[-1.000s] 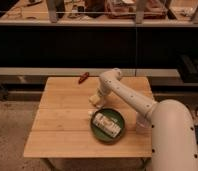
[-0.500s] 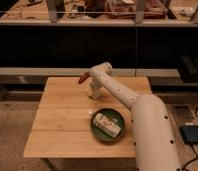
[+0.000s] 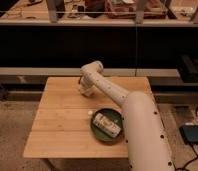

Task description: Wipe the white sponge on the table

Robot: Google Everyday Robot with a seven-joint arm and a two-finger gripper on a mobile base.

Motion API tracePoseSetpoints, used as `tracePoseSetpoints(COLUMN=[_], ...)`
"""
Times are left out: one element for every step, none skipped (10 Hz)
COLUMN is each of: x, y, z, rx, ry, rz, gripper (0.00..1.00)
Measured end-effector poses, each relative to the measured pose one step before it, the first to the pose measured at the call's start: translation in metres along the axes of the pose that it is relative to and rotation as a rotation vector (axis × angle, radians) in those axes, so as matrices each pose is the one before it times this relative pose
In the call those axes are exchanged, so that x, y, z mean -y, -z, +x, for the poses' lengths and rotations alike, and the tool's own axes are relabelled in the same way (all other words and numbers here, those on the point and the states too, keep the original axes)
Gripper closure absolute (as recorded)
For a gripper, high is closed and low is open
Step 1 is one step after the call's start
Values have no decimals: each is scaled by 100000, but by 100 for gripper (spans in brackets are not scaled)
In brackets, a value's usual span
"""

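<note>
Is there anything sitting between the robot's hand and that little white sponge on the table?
Nothing visible does. The hand is over the far part of the table, and only bare wood lies between it and the white sponge. The green plate sits close beside the sponge, not in the path.

The worktop (image 3: 57,125) is open along its left edge and near-left corner. The arm (image 3: 111,91) bars the right side, from the near-right corner to the jaws at mid far edge. The green plate (image 3: 98,133) lies beside it.
</note>
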Motion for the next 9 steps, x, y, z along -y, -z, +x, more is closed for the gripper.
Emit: tracePoseSetpoints(x=[1518,1555,1368,1546,1238,827,871,761,574], y=[104,168,151,423,510,283,312,226,189], z=[474,438,402,95,-316,-469,-880,-1323,-1325], rx=[-1066,-1199,-928,-1145,-695,-11,391,972,1033], ry=[2336,2233,2148,2919,2992,1879,1810,1229,723], rz=[2653,2926,2402,2839,1966,1138,1179,1038,761], gripper=[66,66,66,66,66,66,66,66,66])
